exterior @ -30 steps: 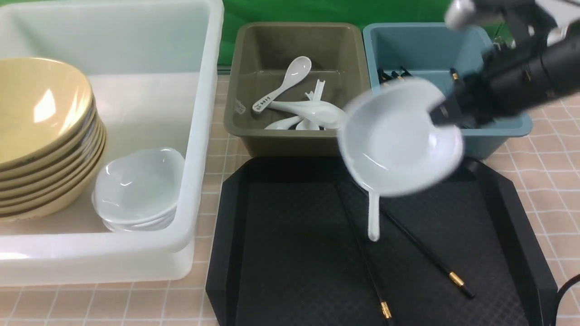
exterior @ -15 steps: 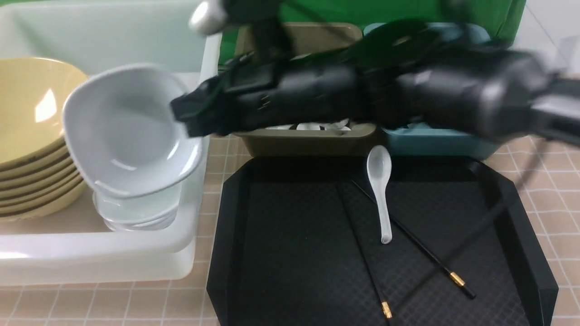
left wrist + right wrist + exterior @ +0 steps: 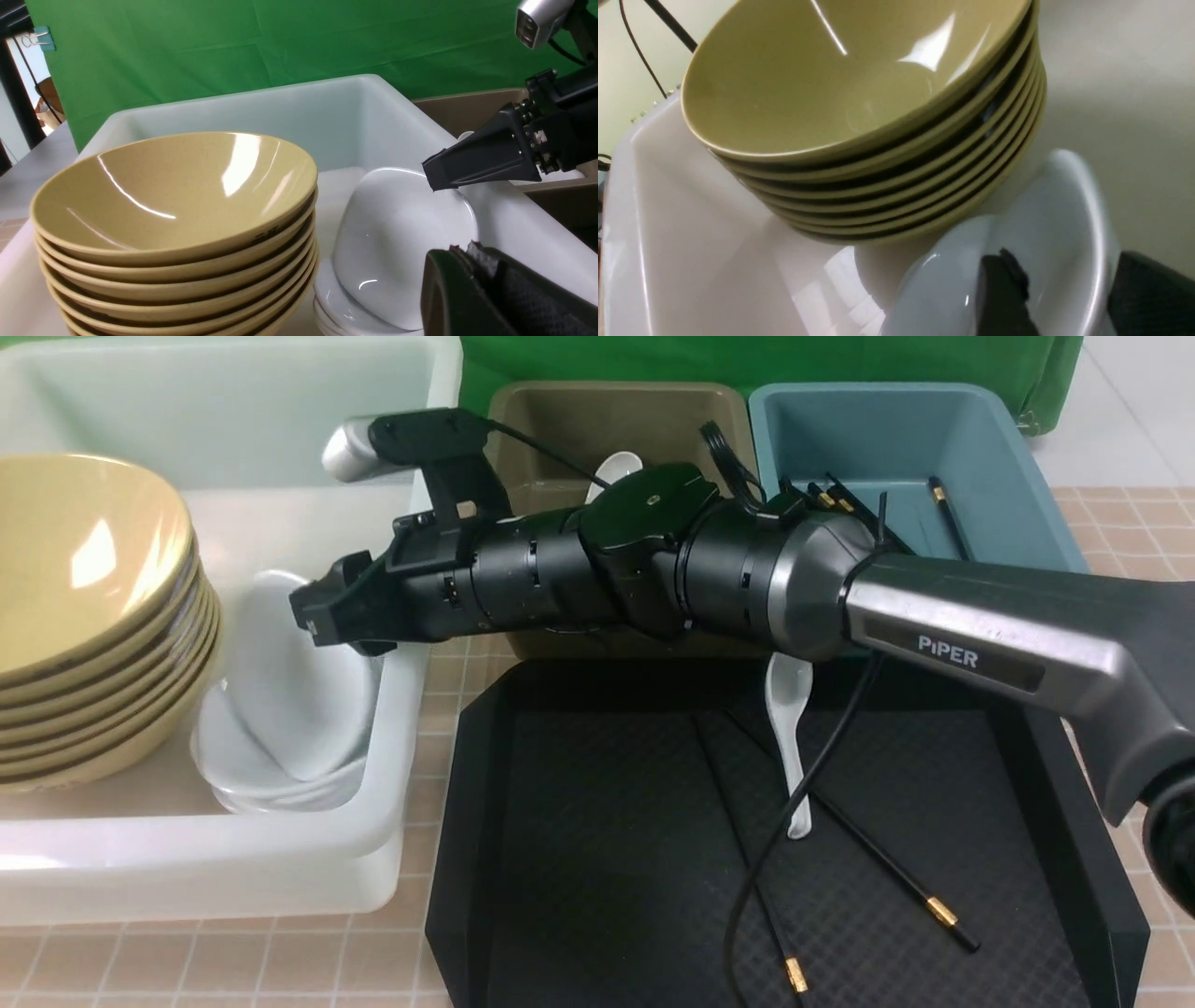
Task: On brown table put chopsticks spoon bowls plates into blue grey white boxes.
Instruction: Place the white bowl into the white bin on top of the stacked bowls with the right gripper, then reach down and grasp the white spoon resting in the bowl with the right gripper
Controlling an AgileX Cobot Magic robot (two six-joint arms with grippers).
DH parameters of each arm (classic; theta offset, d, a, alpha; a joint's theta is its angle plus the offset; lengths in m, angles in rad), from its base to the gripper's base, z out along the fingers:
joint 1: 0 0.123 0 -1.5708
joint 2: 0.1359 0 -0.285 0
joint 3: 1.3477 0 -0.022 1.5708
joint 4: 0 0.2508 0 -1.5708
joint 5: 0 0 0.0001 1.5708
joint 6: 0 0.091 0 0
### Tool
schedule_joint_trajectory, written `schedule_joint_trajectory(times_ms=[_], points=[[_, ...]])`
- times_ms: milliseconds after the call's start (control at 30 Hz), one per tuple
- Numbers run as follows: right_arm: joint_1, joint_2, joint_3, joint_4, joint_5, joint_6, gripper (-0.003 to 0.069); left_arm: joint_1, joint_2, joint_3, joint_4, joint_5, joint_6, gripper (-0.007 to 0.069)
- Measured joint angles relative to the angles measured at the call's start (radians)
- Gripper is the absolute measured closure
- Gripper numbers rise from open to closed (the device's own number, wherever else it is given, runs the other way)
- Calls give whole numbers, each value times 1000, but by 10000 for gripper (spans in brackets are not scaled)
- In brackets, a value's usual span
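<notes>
My right gripper (image 3: 313,616) reaches across into the white box (image 3: 401,709), with its jaws open astride the rim of a small white bowl (image 3: 280,691). The bowl stands tilted on edge on the stack of white bowls (image 3: 271,784) and leans toward the yellow bowls (image 3: 84,569). In the right wrist view one finger (image 3: 1004,289) is inside the bowl (image 3: 1064,196) and the other is outside its rim. My left gripper (image 3: 460,249) is shut and empty beside the box. A white spoon (image 3: 789,728) and two black chopsticks (image 3: 887,868) lie on the black tray (image 3: 579,849).
The grey-brown box (image 3: 560,429) holds several white spoons, mostly hidden behind my right arm. The blue box (image 3: 896,429) holds several chopsticks. A black cable hangs from the right arm over the tray. The right gripper also shows in the left wrist view (image 3: 432,175).
My right arm swung left from above the tray to the white box, carrying the white bowl. The bowl now rests tilted on the white stack and the jaws have opened.
</notes>
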Motion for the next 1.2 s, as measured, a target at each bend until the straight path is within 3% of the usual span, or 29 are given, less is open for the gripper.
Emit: schedule_joint_trajectory(times_ms=[133, 233, 367, 533, 667, 800, 933, 1200], points=[[-24, -37, 0, -51, 99, 13, 176, 0, 0, 0, 0, 0, 0, 631], [-61, -111, 0, -171, 173, 106, 172, 0, 0, 0, 0, 0, 0, 631], [-125, -260, 0, -489, 278, 318, 194, 0, 0, 0, 0, 0, -3, 631], [-194, -442, 9, -974, 485, 640, 236, 0, 0, 0, -1, 0, -3, 631], [-240, -499, 103, -1144, 583, 783, 246, 0, 0, 0, -1, -8, -3, 631], [-257, -497, 341, -1190, 543, 834, 248, 0, 0, 0, -1, -15, -3, 631], [-258, -477, 586, -1182, 301, 887, 247, 0, 0, 0, -2, -15, -3, 631], [-259, -347, 682, -1173, 30, 973, 260, 0, 0, 10, -2, -30, -3, 631]])
